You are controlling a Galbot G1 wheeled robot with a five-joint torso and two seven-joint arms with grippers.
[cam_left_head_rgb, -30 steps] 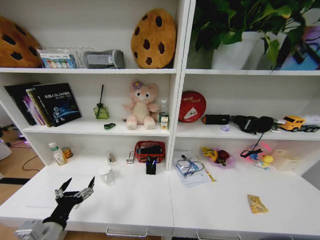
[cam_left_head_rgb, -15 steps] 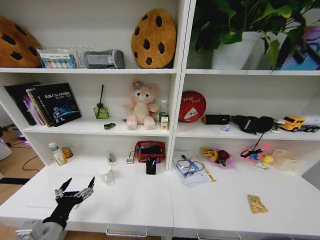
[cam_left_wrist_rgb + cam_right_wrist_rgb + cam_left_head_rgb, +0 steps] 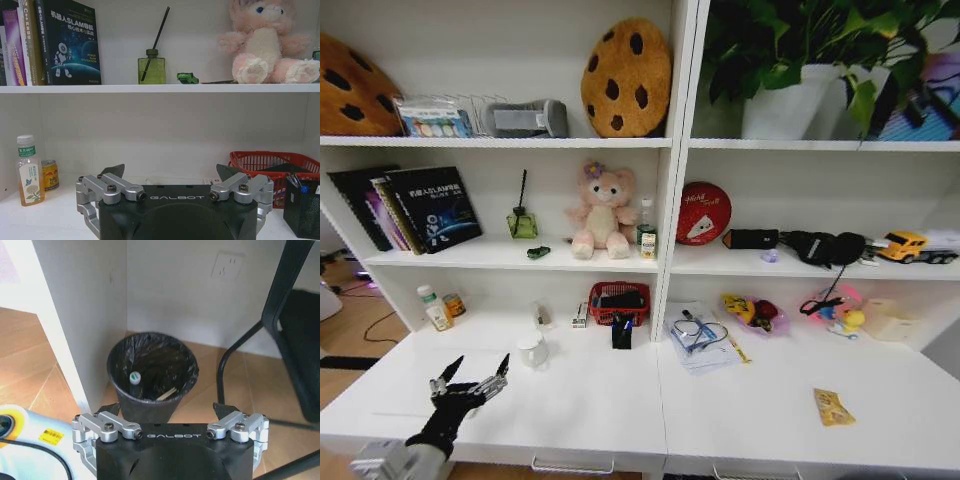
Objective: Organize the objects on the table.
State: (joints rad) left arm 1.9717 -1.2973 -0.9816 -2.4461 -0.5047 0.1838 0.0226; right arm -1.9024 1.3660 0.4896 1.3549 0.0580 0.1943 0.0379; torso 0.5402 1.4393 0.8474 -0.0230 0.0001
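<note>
My left gripper (image 3: 470, 378) hovers open over the front left of the white table (image 3: 590, 400) with nothing between its fingers; the left wrist view shows it (image 3: 170, 171) facing the shelf wall. On the table lie a white mug (image 3: 532, 349), a tea bottle (image 3: 438, 308) (image 3: 28, 170) beside a small can (image 3: 454, 304) (image 3: 49, 175), a black pen holder (image 3: 622, 333), papers with glasses (image 3: 700, 340) and a yellow packet (image 3: 833, 407) at the front right. My right gripper (image 3: 167, 408) hangs open, low beside the furniture, above a black bin (image 3: 152, 370).
A red basket (image 3: 619, 300) (image 3: 270, 162), a pink bowl of toy fruit (image 3: 752, 312) and small toys (image 3: 840, 312) line the table's back. The shelf above holds books (image 3: 420, 205), a green diffuser (image 3: 522, 222), a small green car (image 3: 538, 252) and a pink bear (image 3: 603, 212). A chair leg (image 3: 240, 345) stands near the bin.
</note>
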